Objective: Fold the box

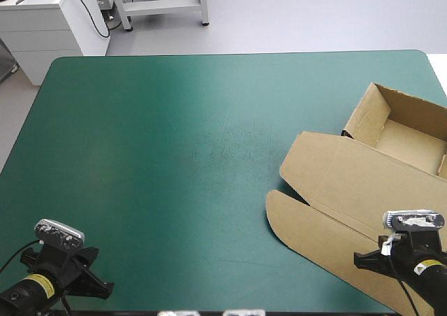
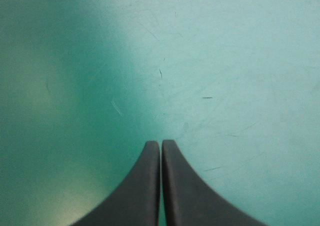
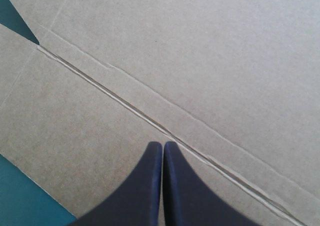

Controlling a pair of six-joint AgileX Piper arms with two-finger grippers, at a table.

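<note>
Box [image 1: 368,117], open tray with lid [image 1: 349,190] flat, on scuffed teal-green cover [image 1: 174,155], left gripper [image 2: 160,143] and right gripper [image 3: 163,145] both pinched together

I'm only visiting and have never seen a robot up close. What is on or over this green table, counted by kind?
Brown box: 1 (an open tray with its lid lying flat)
Grippers with black fingers: 2 (left gripper over the bare cover, right gripper over the box's board, both shut)
Total: 3
</note>
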